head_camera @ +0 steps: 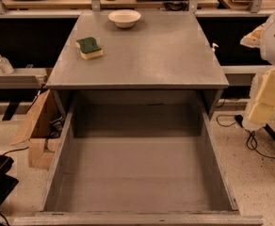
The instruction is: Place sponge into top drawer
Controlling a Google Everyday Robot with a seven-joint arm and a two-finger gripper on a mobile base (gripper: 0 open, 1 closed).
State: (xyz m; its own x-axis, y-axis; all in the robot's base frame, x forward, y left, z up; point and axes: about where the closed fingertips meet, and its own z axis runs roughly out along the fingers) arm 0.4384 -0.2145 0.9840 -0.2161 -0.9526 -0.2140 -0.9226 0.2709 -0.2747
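sponge (89,48) upper left, end effector (268,98) far right

sponge (89,47) x1 | top drawer (137,173) x1 | bowl (124,18) x1 | bottles (4,63) x2, maybe | jaws x1, rt edge

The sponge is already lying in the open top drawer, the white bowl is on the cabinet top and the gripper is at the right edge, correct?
Not quite. The camera view shows the sponge on the cabinet top, near the white bowl, not in the open top drawer. The gripper is at the right edge, as you said.
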